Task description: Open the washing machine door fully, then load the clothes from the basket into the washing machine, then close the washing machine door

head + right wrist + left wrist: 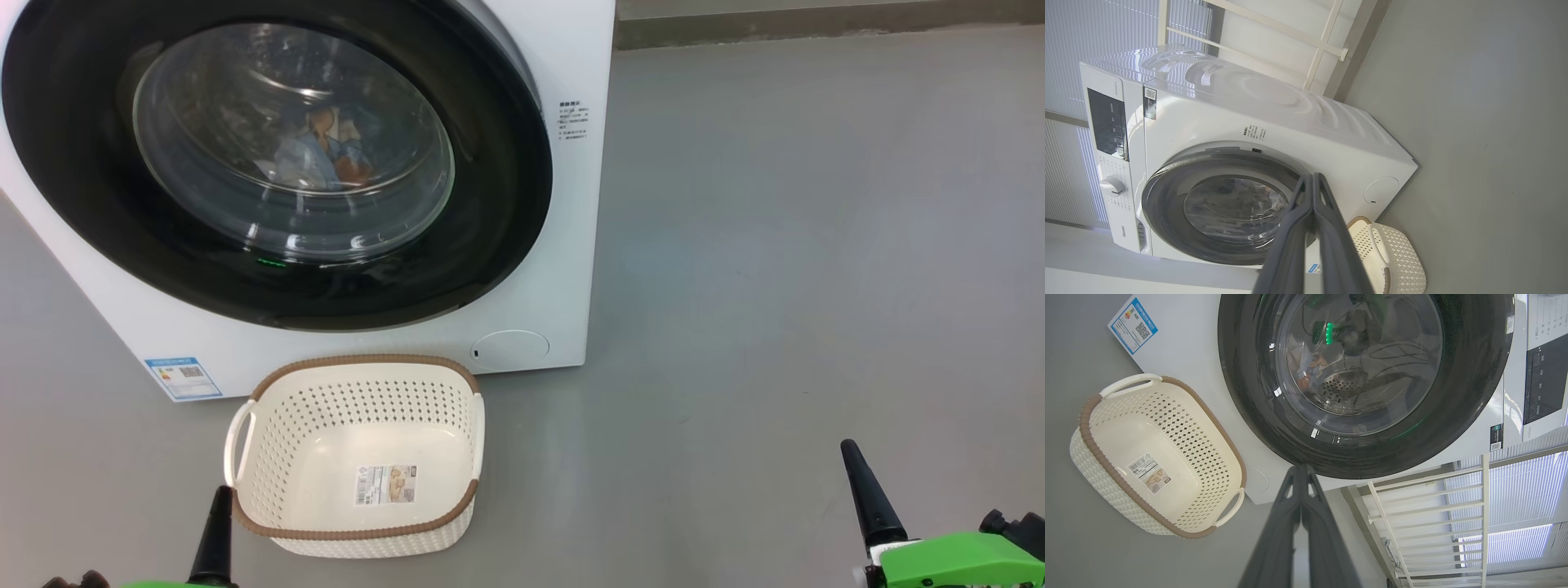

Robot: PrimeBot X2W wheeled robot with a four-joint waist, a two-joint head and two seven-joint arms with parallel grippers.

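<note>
Grey smooth floor (775, 245) runs under the whole work area. On it stands the washing machine (563, 310), white and boxy, with a blue energy sticker (183, 377) and a round cap (510, 347) low on its front. The washing machine door (490, 245) sits shut against the front panel, its glossy black ring around the clear glass bowl. Through that glass the clothes (322, 155) are seen inside the drum, light blue fabric with orange-brown print. The basket (359, 360) rests on the floor just in front of the machine, below the door, upright. Its cream bottom is bare and carries a label sticker (385, 484).

The left gripper (220, 494) hangs at the lower left of the head view, near the basket's near-left corner. Its left wrist view shows it apart from the basket. Its two dark fingers are pressed together on nothing. The right gripper (851, 453) hangs at the lower right, well apart from basket and machine, fingers likewise pressed together and carrying nothing.
</note>
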